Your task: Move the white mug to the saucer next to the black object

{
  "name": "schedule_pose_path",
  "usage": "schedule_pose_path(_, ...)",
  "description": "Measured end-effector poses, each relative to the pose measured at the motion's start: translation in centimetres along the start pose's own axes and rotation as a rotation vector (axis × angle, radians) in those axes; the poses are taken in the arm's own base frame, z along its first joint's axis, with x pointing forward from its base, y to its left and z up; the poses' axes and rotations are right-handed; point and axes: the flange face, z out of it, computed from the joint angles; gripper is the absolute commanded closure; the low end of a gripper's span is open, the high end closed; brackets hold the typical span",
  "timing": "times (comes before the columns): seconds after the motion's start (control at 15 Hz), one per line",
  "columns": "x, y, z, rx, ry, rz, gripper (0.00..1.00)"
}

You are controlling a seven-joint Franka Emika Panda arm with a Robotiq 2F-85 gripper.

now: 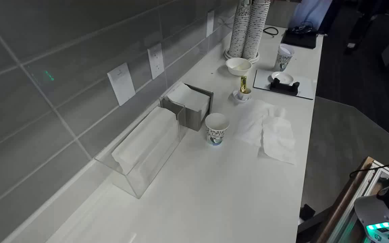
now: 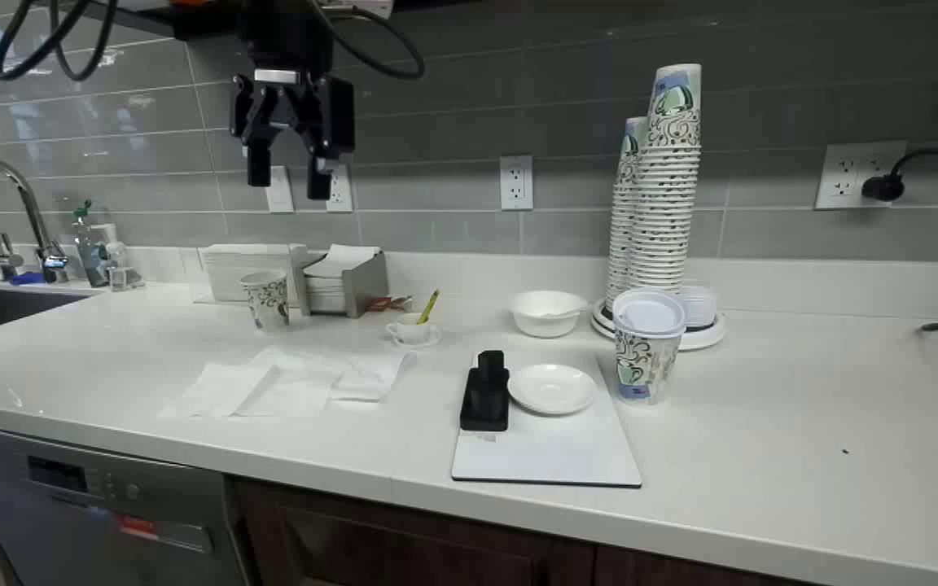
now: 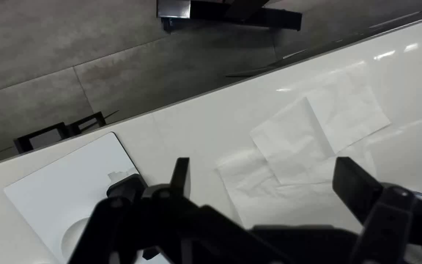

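Observation:
The white mug stands on its own small dish, with a yellow packet sticking up out of it; it also shows in an exterior view. The saucer is a shallow white dish on a white board, right beside the black object. Both also show in an exterior view, saucer and black object. In the wrist view the saucer and black object are partly hidden by a finger. My gripper is open and empty, high above the counter; the wrist view shows its spread fingers. The mug is not visible there.
Crumpled napkins lie on the counter below the gripper. A patterned cup stands by the napkin holder. A white bowl, tall cup stacks and a lidded cup stand around the white board.

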Motion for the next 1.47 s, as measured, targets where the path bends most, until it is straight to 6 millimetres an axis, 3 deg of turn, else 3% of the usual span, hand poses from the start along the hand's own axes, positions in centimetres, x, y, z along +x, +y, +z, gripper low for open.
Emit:
schedule_pose_path(0.87,0.4,-0.3,0.0,-0.008,0.005,0.027,0.00)
schedule_pose_path(1.13,3.5,-4.0,1.5,-0.008,-0.020,0.119,0.00)
schedule_pose_path(1.47,9.8,-9.0,4.5,-0.027,0.094,0.305,0.00)
